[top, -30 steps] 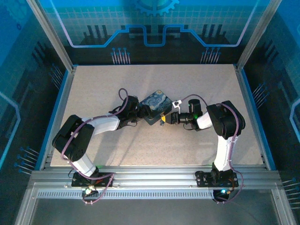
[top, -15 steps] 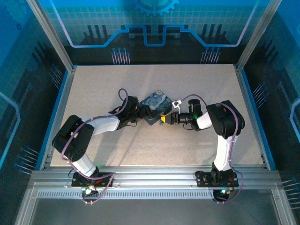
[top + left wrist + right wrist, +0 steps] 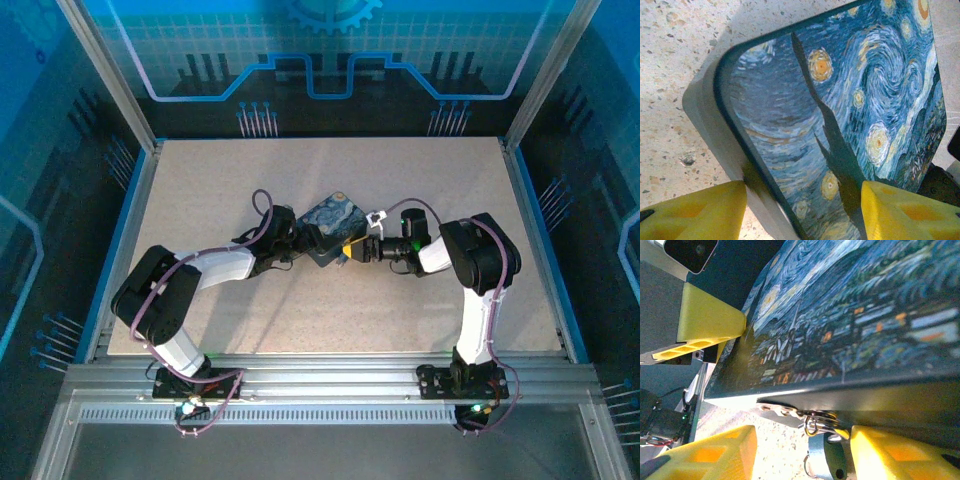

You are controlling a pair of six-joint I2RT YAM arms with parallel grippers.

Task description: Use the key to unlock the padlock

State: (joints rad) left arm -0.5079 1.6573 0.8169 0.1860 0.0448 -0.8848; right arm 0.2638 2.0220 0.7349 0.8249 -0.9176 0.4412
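Edging nearer the tin (image 3: 850,315) than before, right tool (image 3: 802,440) parted around the padlock (image 3: 826,458); left tool (image 3: 802,202) astride tin, grip unclear.

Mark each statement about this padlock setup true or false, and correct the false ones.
1. The rectangular tin painted with a blue-and-yellow night sky sits between the left end effector and the right end effector. True.
2. The tiny dark bluish padlock lies loose, far from the tin. False: it hangs from small rings at the tin's lower edge.
3. The right end effector is shut. False: its yellow fingers are apart, with the padlock in the gap between them.
4. The left end effector's yellow fingers straddle an edge of the tin. True.
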